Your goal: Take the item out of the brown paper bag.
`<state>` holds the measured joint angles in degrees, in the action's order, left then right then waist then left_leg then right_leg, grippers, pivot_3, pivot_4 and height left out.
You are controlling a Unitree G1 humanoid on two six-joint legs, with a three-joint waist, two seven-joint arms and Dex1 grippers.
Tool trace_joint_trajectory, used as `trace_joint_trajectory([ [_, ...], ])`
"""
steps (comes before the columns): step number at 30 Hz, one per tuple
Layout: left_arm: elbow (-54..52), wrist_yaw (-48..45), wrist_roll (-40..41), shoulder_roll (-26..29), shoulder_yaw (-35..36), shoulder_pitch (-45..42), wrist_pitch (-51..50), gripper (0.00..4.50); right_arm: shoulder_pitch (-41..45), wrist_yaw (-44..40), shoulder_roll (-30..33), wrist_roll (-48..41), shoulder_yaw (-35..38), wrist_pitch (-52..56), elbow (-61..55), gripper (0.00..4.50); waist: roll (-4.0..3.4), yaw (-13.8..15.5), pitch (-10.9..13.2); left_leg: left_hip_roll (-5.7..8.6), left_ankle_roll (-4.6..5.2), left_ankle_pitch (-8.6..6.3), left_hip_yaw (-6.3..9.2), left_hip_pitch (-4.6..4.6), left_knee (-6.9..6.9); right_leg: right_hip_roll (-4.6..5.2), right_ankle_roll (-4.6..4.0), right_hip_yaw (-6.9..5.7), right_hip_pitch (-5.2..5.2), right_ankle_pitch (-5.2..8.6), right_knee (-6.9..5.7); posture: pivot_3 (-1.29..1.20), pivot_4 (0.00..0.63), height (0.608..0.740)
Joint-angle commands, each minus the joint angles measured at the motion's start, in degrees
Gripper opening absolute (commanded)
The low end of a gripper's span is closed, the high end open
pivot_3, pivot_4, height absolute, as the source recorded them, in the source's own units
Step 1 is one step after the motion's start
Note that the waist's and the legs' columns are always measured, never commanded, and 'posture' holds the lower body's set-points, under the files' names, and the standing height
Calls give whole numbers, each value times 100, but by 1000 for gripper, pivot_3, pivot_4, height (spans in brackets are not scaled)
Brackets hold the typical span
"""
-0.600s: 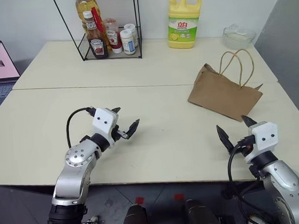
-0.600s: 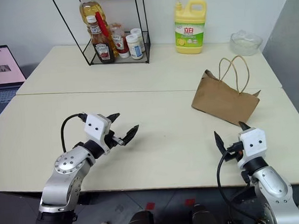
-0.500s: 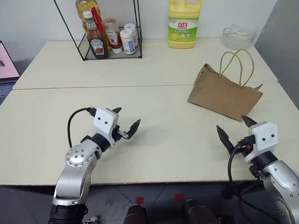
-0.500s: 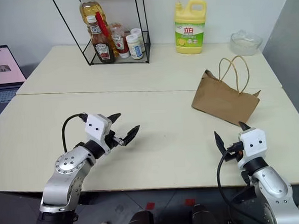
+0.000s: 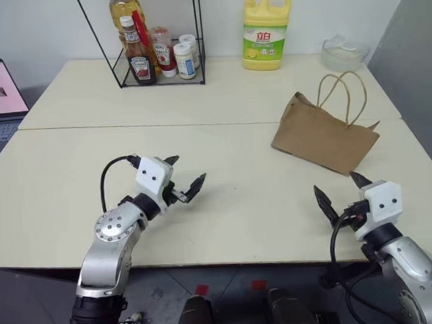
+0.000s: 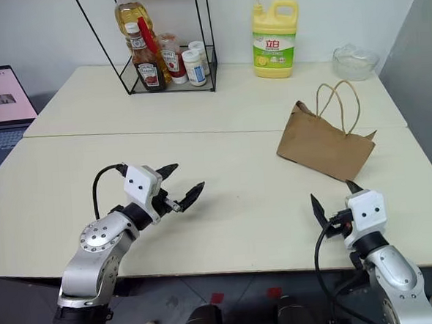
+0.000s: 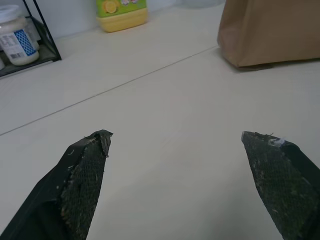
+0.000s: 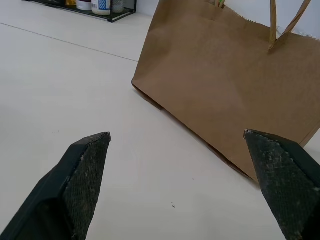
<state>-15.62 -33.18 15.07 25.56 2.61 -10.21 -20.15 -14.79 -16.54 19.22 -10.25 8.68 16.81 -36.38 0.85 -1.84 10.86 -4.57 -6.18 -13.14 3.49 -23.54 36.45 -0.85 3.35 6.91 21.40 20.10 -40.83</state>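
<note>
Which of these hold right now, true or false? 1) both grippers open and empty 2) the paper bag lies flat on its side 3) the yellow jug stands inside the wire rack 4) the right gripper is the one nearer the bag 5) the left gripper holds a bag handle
1) True: the left gripper and right gripper both stand open, nothing between the fingers.
2) False: the brown paper bag stands upright, handles up.
3) False: the yellow jug stands on the table, apart from the wire rack.
4) True.
5) False: it hovers over bare table, well clear of the bag.
</note>
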Motion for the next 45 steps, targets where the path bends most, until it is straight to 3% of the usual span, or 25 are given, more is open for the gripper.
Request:
trace_joint_trajectory([
  [1,-314,-545,437,310,258,-53,133,4456,-24,-57,52,29,0,-143,-291,4500,0,-1,0,0,0,0,0,0,-1,0,0,0,0,0,0,0,150,740],
  [9,-62,-1558,1410,787,322,-1085,-302,4456,368,158,212,-56,331,425,-1082,4500,5,0,-1,1,0,0,0,1,-2,0,0,-2,-2,0,2,0,150,740],
  [14,-50,-2074,1637,1012,103,-1559,-564,4456,1543,645,266,-587,986,1781,-1095,4500,5,-14,-1,0,0,0,1,3,-3,-2,0,-2,-2,0,1,0,150,740],
  [21,-186,-2276,1695,1022,-83,-1687,-712,4456,3114,843,543,-1158,1190,3605,-580,4500,4,-14,-1,0,0,0,0,5,-12,-1,-2,0,0,0,3,0,150,740],
  [33,-505,-1842,1661,868,-284,-2000,-992,4456,4312,831,939,-1192,1261,4002,473,4500,5,-12,-1,1,1,0,-2,0,-27,-1,-2,0,7,0,13,0,150,740],
  [45,-426,-1861,1645,874,-316,-2214,-1078,4456,5077,371,1272,-1195,1103,3662,1477,4500,4,-13,0,1,1,0,-4,0,-33,0,-3,1,8,0,22,0,150,740],
])
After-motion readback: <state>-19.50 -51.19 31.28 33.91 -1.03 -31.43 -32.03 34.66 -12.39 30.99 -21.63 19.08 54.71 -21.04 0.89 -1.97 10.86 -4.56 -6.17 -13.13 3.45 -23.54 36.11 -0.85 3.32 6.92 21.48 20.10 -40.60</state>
